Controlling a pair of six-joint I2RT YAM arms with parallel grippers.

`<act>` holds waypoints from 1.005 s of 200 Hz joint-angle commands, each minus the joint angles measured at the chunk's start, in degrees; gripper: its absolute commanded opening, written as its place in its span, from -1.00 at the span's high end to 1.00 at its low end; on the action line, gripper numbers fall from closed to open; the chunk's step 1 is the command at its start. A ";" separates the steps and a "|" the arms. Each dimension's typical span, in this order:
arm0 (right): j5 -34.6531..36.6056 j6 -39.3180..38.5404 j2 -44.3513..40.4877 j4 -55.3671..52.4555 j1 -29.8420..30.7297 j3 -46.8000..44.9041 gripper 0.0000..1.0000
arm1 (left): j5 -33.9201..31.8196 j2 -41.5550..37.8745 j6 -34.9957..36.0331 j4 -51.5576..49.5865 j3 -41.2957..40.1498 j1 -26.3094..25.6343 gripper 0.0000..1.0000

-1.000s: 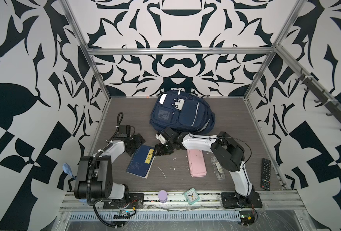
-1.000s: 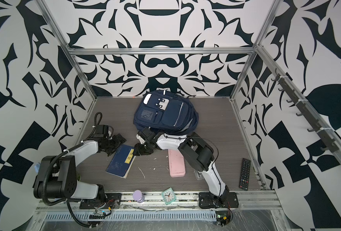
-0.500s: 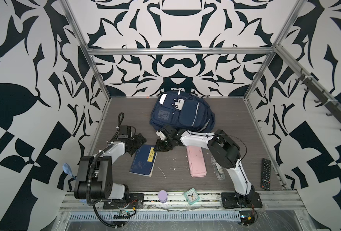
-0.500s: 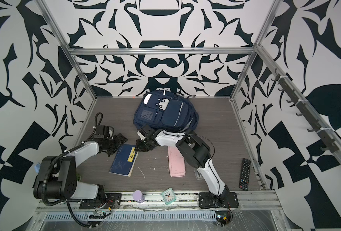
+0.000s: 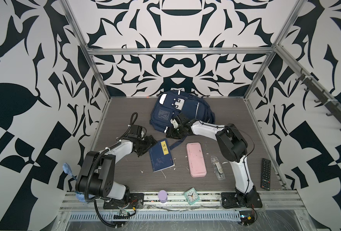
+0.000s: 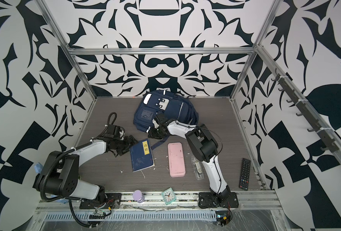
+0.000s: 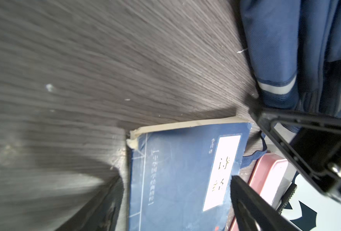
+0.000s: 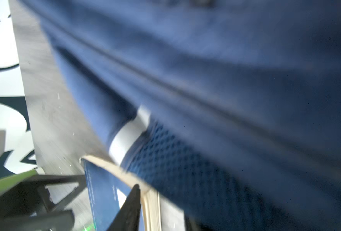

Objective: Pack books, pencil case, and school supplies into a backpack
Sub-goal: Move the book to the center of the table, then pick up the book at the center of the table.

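Spread wide on left claw (image 5: pixel 148 147), right beside book (image 5: pixel 161 158) corner mid-bench (image 5: pixel 233 112); on right claw (image 5: pixel 173 135) at backpack (image 5: pixel 185 109) hem, can't tell grip, too blurry.

The book (image 5: pixel 161 158) has slid toward 3 o'clock and turned counter-clockwise; the left gripper (image 5: pixel 148 147) followed it, and the right gripper (image 5: pixel 171 135) shifted toward 1 o'clock, nearer the backpack (image 5: pixel 185 112)
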 commanded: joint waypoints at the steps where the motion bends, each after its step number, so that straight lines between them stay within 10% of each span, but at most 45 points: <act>1: 1.14 -2.78 -7.19 -2.17 0.37 -3.92 0.15 | -1.18 -1.62 0.81 -4.94 0.10 0.09 -0.73; 201: -0.42 -2.58 -9.88 -0.14 5.97 -14.56 0.32 | -4.09 -9.66 -0.28 -8.15 -10.04 -8.16 -0.71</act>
